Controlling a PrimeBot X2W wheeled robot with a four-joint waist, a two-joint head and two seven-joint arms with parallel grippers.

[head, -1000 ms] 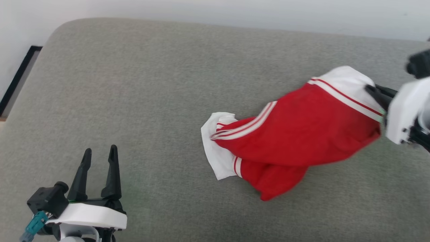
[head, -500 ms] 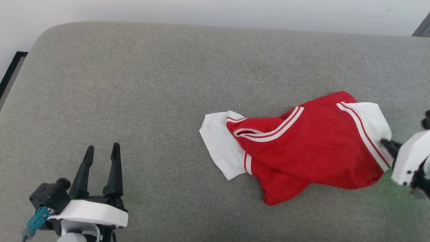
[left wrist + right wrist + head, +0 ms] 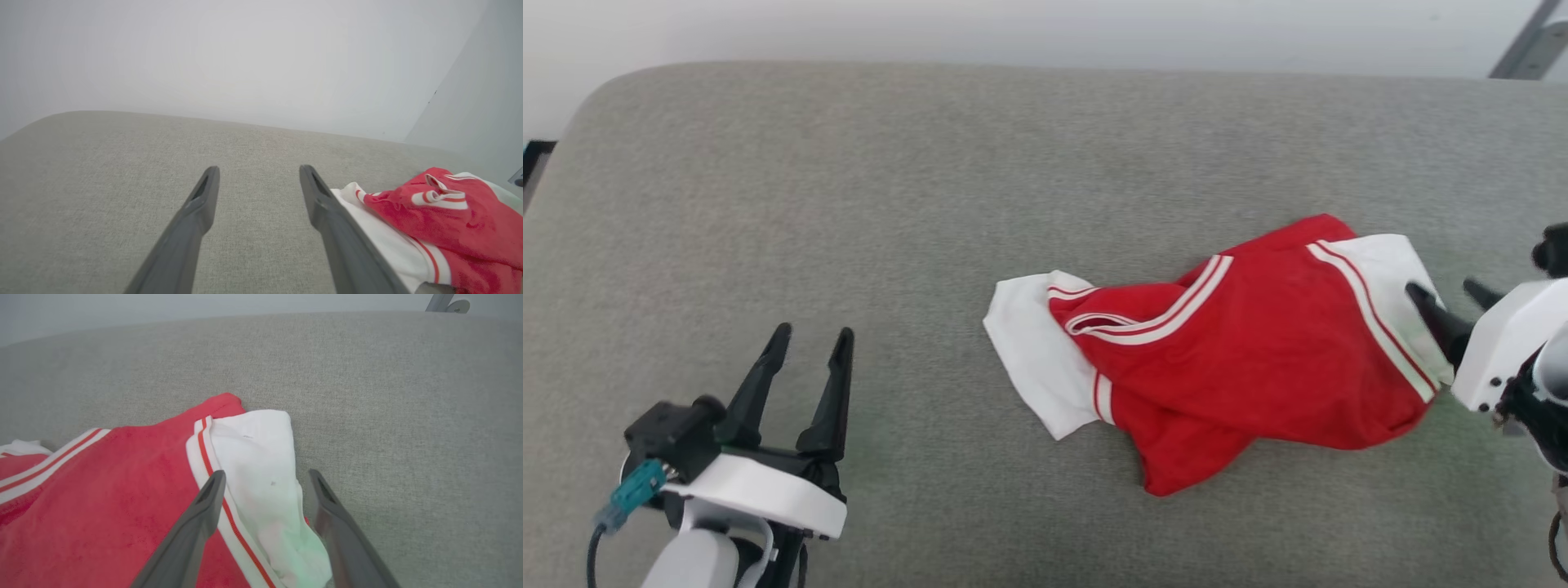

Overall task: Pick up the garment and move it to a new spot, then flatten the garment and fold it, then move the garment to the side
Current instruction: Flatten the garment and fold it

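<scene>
The garment [image 3: 1258,367] lies crumpled on the grey padded bench [image 3: 849,163], toward its right end and about midway between the front and back edges. The right gripper [image 3: 1441,286] is at the garment's right-hand end with its fingers spread. A white sleeve [image 3: 261,457] lies loose between them, not pinched. The left gripper [image 3: 814,331] is near the front left corner, well apart from the garment, its fingers likewise spread over bare cushion.

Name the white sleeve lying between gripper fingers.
The sleeve at the shirt's right end, between the right gripper's spread fingers; the other sleeve lies free at the left end.
</scene>
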